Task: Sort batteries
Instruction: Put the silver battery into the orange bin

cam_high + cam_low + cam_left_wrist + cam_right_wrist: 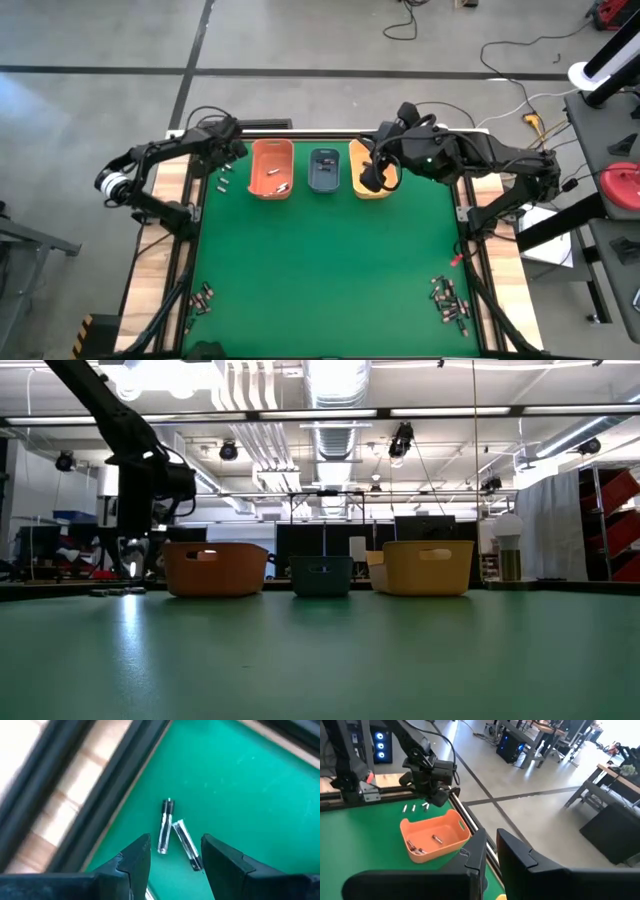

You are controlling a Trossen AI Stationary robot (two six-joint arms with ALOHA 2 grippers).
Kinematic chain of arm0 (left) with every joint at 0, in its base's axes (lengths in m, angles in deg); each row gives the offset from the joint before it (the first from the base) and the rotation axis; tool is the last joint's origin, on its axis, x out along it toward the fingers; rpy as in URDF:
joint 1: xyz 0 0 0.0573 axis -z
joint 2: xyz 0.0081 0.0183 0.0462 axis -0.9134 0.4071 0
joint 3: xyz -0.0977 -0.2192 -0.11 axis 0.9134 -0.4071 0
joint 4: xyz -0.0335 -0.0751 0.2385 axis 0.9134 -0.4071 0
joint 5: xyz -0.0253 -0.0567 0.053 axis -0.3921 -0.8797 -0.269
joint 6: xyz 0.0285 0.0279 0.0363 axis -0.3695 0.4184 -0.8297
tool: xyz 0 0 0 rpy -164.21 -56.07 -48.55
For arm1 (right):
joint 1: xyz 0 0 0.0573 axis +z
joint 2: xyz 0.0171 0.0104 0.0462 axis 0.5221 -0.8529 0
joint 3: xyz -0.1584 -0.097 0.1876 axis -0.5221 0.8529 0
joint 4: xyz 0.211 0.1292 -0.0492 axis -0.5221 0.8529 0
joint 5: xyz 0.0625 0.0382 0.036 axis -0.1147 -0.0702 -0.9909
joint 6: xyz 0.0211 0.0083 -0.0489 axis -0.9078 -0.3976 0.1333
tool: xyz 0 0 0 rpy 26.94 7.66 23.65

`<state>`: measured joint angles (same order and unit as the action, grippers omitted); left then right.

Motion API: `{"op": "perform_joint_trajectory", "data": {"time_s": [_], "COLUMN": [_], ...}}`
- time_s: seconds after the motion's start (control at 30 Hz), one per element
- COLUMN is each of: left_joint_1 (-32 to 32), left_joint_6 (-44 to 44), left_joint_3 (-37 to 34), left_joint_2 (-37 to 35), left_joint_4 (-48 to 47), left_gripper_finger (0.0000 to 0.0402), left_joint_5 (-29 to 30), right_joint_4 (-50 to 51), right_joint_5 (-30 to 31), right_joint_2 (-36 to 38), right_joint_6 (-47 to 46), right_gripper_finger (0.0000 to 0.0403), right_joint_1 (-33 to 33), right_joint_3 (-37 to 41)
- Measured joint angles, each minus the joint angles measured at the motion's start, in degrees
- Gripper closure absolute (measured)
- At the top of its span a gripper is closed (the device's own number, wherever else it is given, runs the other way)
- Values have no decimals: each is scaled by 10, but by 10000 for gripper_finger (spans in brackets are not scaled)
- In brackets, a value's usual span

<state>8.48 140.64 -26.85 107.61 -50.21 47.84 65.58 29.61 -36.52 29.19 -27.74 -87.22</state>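
High view: the left gripper hangs over the far-left corner of the green mat, above loose batteries near the mat's edge. The right gripper covers part of the yellow-orange bin, so its contents are hidden. The orange bin holds at least 3 batteries; the blue-grey bin stands between. Piles lie at the near-left and near-right corners; the mat's middle lies open.

Low view: the 3 bins' walls hide their insides; only the left arm shows, beside the orange bin.

Left wrist view: jaws apart, empty, above 2 AAA-like cells lying touching in a V near the wooden border.

Right wrist view: fingers nearly together, gap narrow and empty.
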Motion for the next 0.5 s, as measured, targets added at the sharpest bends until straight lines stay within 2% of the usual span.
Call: {"op": "perform_joint_trajectory", "data": {"time_s": [0.13,0.37,0.5], "left_joint_1": [0,-1,-1], "left_joint_6": [64,155,189], "left_joint_3": [1,2,1], "left_joint_2": [19,39,47], "left_joint_4": [3,38,38], "left_gripper_finger": [249,249,249], "left_joint_5": [-7,-61,-63], "right_joint_4": [11,12,34], "right_joint_5": [0,1,5], "right_joint_2": [0,0,5], "right_joint_6": [25,65,74], "right_gripper_finger": [364,364,364], "right_joint_1": [0,0,-9], "right_joint_3": [0,0,0]}}
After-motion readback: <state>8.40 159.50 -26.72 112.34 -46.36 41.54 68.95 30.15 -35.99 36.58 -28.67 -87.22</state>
